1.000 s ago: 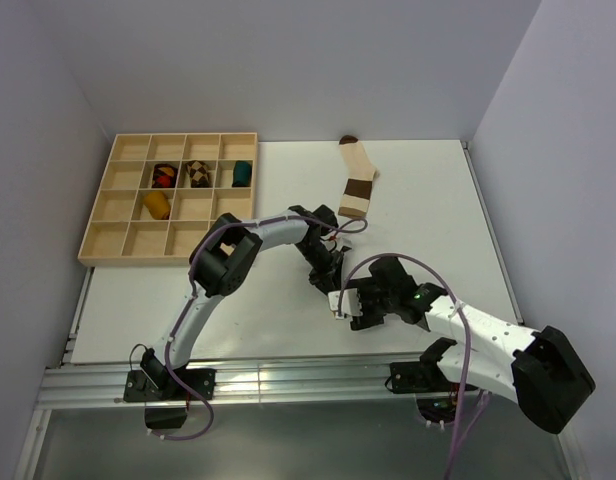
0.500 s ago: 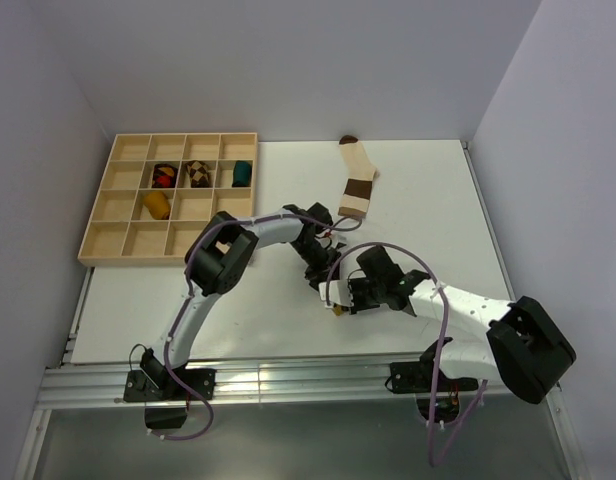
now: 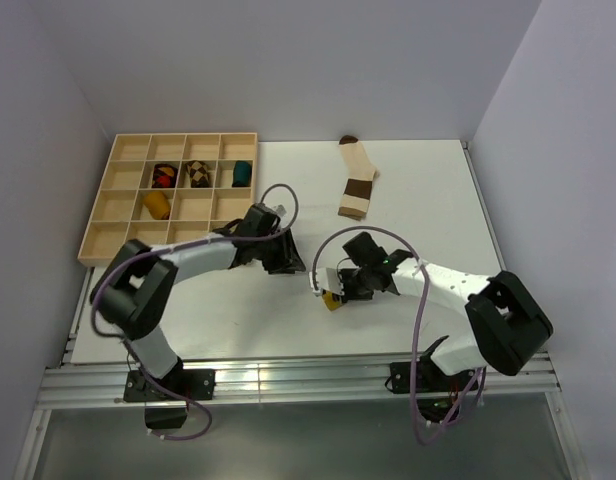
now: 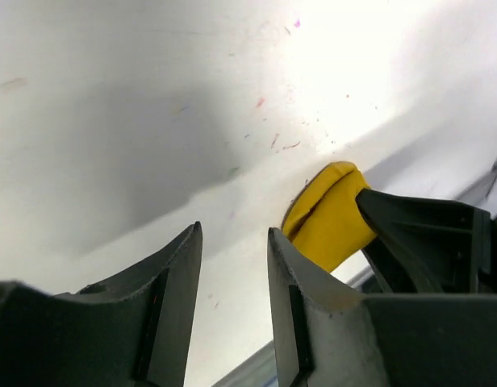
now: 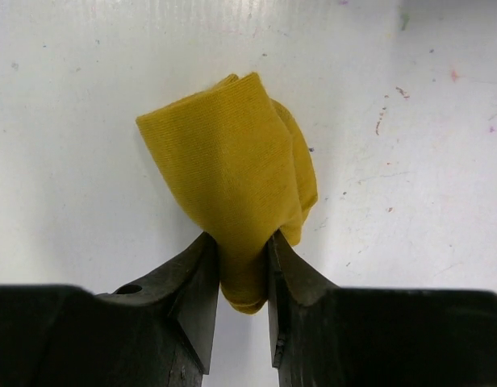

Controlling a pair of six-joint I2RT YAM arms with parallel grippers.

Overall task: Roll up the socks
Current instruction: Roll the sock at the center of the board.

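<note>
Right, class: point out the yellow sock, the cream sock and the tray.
yellow sock (image 5: 232,177): right wrist view, middle of the bunched fabric.
cream sock (image 3: 354,168): top view, cream stretch between toe and brown band.
tray (image 3: 186,135): top view, far rim.

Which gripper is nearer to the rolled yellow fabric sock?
Right. The right gripper is clamped on the rolled yellow fabric sock; the left gripper stands apart from it, up and to the left in the top view, jaws open and empty.
</note>
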